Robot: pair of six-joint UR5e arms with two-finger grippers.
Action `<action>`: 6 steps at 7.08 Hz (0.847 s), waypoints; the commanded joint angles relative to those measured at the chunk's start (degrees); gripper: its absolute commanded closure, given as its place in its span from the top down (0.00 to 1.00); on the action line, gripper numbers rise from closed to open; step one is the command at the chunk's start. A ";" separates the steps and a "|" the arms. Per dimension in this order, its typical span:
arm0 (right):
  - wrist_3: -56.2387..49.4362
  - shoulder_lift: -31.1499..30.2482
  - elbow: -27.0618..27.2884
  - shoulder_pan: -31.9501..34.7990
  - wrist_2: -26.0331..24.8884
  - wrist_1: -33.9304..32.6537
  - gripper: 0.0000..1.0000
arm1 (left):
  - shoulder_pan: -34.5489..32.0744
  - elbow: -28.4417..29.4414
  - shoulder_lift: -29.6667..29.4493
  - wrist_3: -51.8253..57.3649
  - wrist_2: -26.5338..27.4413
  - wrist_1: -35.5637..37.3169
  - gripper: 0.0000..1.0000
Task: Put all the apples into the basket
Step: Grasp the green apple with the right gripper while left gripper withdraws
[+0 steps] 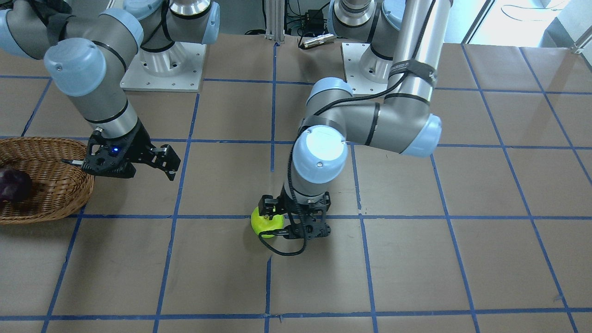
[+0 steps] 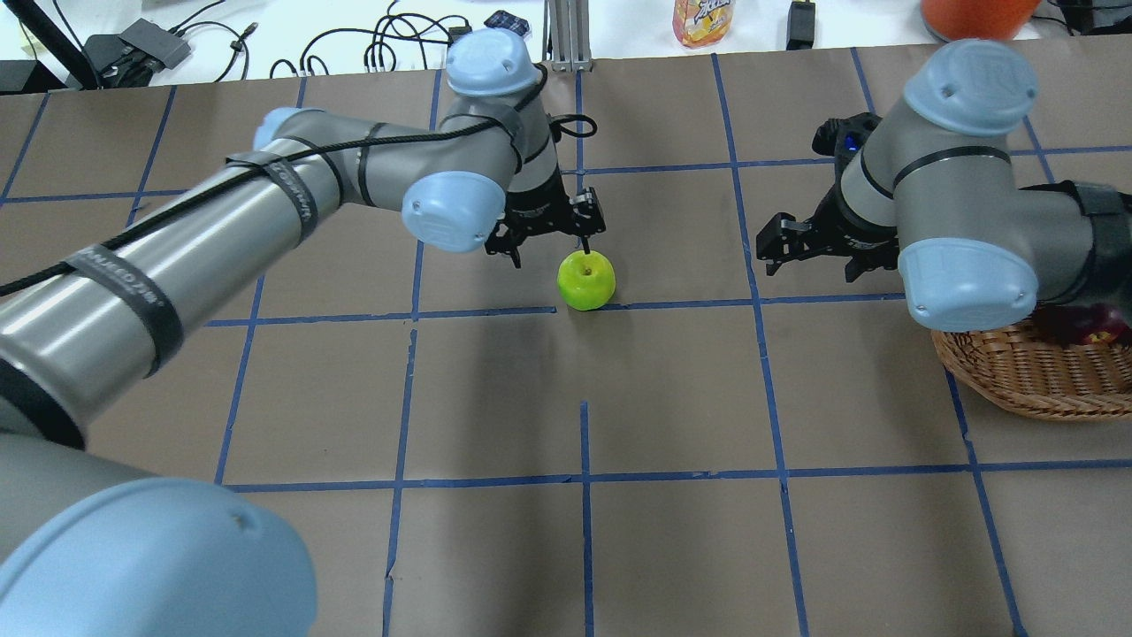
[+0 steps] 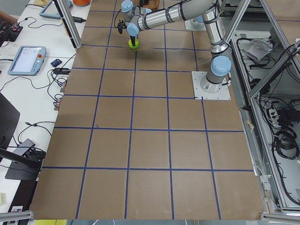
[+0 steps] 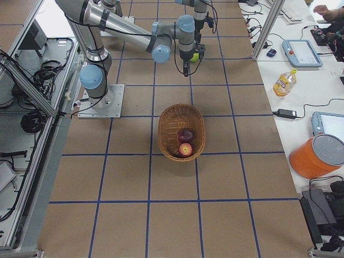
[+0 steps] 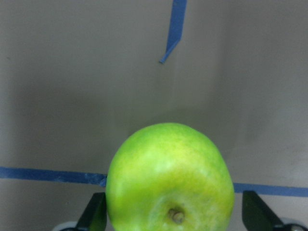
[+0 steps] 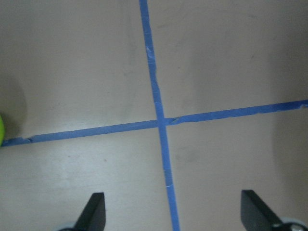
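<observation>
The yellow-green apple [image 1: 266, 224] rests on the table near its middle, on a blue tape line [image 2: 586, 280]. My left gripper [image 1: 296, 222] is open and above it. In the left wrist view the apple [image 5: 168, 178] sits between the two spread fingers [image 5: 95, 214], with a gap only on the right side. My right gripper [image 2: 809, 255] is open and empty, hovering between the apple and the wicker basket [image 2: 1026, 380]. The basket [image 4: 171, 123] holds the dark purple apple [image 4: 185, 134] and the red apple [image 4: 185, 150]. The purple apple also shows in the front view [image 1: 11, 185].
The table is brown paper with a blue tape grid. The two arm base plates [image 1: 162, 69] stand at the robot's side. A bottle [image 2: 703, 18], cables and an orange bucket [image 4: 317, 156] lie on the side bench beyond the table edge.
</observation>
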 commanded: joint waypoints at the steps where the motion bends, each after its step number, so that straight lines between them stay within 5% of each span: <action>1: 12.25 4.63 -4.89 8.86 0.08 -1.23 1.00 | 6.36 0.65 6.97 10.45 0.18 -8.43 1.00; 4: 27.99 16.40 -13.77 21.17 -0.80 -1.32 1.00 | 9.36 0.56 18.91 18.99 10.95 -19.23 1.00; 6: 29.45 21.78 -18.26 23.40 -3.07 -1.67 1.00 | 9.80 0.56 25.00 19.27 11.71 -23.92 1.00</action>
